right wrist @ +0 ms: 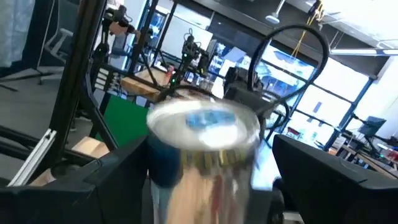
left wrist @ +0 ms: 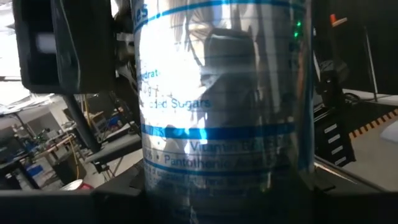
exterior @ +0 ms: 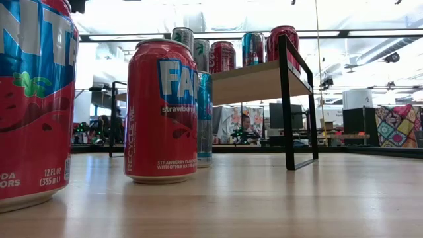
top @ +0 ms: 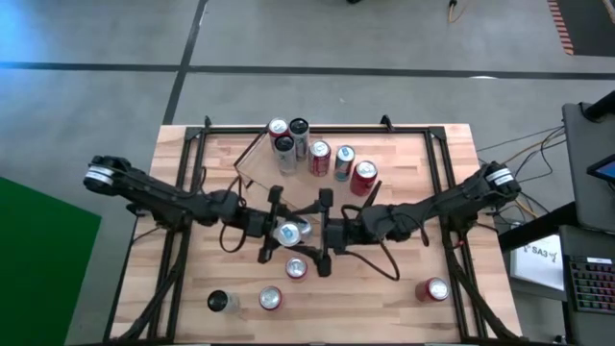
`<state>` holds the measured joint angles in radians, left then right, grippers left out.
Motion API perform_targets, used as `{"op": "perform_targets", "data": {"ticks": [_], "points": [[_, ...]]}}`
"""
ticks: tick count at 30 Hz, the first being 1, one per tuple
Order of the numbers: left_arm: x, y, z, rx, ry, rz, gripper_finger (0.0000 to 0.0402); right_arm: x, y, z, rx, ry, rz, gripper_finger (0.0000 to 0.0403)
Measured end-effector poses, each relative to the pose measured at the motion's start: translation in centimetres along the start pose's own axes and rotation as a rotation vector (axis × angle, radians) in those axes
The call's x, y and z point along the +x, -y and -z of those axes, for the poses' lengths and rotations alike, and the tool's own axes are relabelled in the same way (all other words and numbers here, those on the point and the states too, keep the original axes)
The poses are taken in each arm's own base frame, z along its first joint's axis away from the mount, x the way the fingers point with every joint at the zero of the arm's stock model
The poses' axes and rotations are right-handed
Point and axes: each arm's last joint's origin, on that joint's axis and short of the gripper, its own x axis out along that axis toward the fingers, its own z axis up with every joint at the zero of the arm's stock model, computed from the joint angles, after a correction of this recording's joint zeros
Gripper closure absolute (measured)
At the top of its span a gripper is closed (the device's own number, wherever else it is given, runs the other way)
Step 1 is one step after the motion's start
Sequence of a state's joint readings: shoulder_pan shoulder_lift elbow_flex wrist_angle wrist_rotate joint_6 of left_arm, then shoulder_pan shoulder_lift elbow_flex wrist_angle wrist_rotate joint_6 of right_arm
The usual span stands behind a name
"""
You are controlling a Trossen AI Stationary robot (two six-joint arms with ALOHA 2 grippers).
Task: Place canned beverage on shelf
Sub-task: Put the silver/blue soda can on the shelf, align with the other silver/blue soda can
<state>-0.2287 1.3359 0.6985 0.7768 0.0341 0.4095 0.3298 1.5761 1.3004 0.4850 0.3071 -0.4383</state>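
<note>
Handover in front of the shelf [top: 252, 163]: left claw [top: 272, 231] clamped on silver can [top: 287, 232]. Right claw [top: 322, 234] spread wide around it, probably about to take over.

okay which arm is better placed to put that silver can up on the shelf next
Right, probably. The silver can fills the left wrist view, sitting between the left gripper fingers. The right gripper flanks it with fingers wide, apparently about to take over. The shelf lies just beyond.
</note>
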Motion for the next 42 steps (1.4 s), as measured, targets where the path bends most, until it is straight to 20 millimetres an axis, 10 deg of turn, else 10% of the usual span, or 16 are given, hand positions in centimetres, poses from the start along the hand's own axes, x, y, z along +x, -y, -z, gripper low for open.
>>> {"op": "perform_targets", "data": {"ticks": [7, 14, 31, 42], "points": [[0.2, -0.1, 0.1, -0.008, -0.014, -0.028, 0.0204, 0.3, -0.1, 0.0, -0.005, -0.013, -0.009, 0.0085], [0.2, -0.2, 0.2, -0.009, -0.034, -0.069, 0.0166, 0.4, 0.1, 0.2, 0.003, -0.018, 0.0, 0.0185], [-0.8, -0.6, -0.5, -0.005, -0.104, -0.081, 0.0124, -0.2, 1.0, -0.8, 0.07, -0.007, 0.051, 0.0186], [-3.6, -1.8, -1.8, 0.017, -0.301, -0.253, 0.0123, -1.1, 2.4, -0.9, 0.179, -0.151, 0.399, 0.0182]]}}
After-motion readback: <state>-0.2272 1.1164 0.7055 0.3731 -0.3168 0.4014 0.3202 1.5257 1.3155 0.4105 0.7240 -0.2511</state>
